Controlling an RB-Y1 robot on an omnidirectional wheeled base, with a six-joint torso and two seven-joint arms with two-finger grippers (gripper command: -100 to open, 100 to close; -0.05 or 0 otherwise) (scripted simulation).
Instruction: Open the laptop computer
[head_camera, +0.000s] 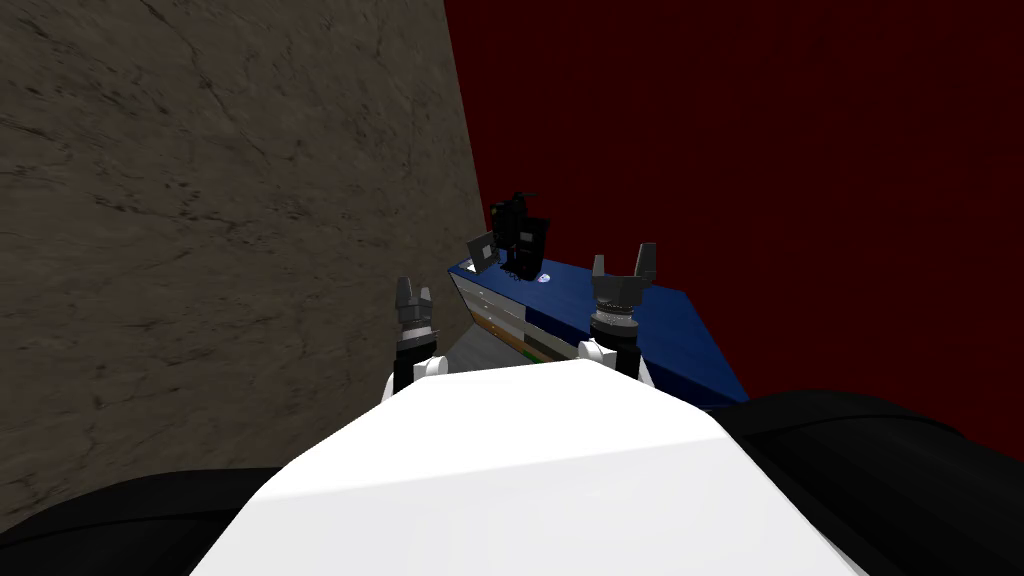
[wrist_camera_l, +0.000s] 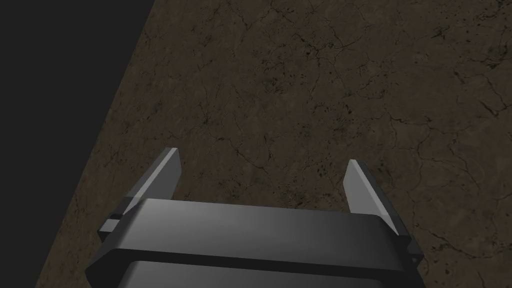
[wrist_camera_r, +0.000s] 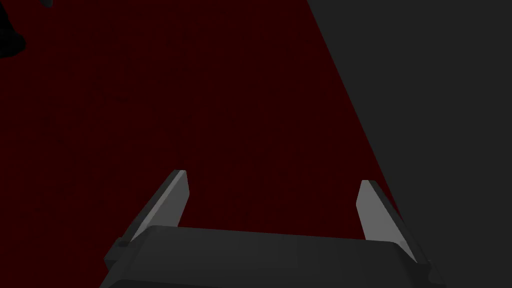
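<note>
Blue cabinet (head_camera: 650, 320): top smooth, even, slight sheen; drawer fronts (head_camera: 490, 305) pale, smooth.
Brown wall (head_camera: 200, 250), on the cabinet's drawer side: rough, cracked and veined like stone, matt.
Red wall (head_camera: 800, 150), behind the cabinet: flat, matt, textureless.
Left gripper (wrist_camera_l: 262, 157) and right gripper (wrist_camera_r: 272, 177): fingers smooth pale grey, matt; bodies dark, smooth, soft sheen, material unclear.

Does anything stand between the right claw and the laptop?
A small pale round object does: it lies on the blue desk top between the open right claw and the small dark laptop at its far end, beside black objects.
</note>
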